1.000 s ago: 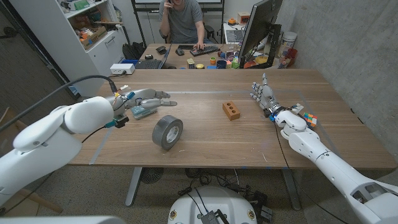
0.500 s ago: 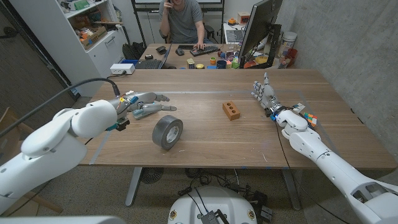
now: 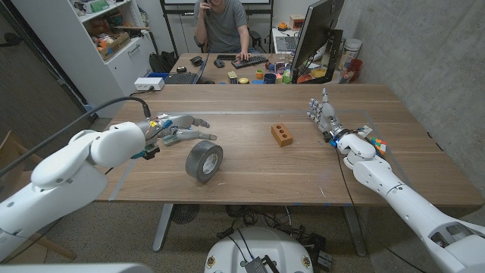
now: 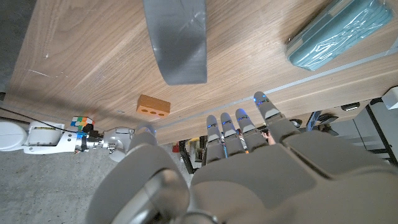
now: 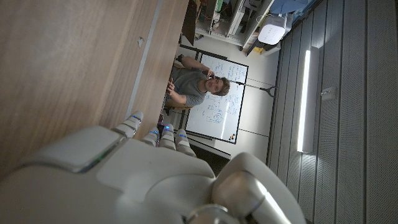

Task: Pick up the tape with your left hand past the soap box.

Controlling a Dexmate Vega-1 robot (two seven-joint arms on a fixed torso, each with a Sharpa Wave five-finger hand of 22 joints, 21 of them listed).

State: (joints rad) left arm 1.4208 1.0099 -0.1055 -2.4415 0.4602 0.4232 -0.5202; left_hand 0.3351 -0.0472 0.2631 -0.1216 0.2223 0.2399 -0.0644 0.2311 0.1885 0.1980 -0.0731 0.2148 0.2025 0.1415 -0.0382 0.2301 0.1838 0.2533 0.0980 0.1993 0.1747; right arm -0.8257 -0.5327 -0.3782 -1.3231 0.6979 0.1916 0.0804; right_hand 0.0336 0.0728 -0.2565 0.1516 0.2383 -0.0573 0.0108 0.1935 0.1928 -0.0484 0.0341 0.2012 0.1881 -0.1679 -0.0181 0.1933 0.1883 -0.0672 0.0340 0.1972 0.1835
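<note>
- Tape [image 3: 204, 161], a grey roll standing on its edge, sits on the near-left part of the wooden table [image 3: 258, 171] in the head view. The left hand [image 3: 179, 127] hovers just beyond it to the far left, fingers stretched out and apart, holding nothing. A teal soap box [image 3: 173, 137] peeks out beneath that hand (mostly covered, so its exact lie is hard to judge). An orange brick-shaped block [image 3: 282, 134] lies well apart toward the middle, and the right hand [image 3: 324, 115] stands at the far right, fingers level and apart, empty, with a colour cube [image 3: 377, 145] near its wrist.
- Left wrist view: the left hand [image 4: 249, 134] has its fingers extended side by side with nothing between them. Ahead lie the tape [image 4: 177, 37], the soap box [image 4: 334, 32] off to one side, and the block [image 4: 153, 106]. To do this step well, I judge the hand should carry on over the soap box without brushing it, then come down on the roll's upper rim, thumb on one flat face and fingers on the other; a sideways nudge could set the roll rolling.
- Right wrist view: the right hand [image 5: 134, 168] is seen from behind with its fingers pointing along the table edge, apparently empty. A person [image 5: 193, 86] sits in the background.
</note>
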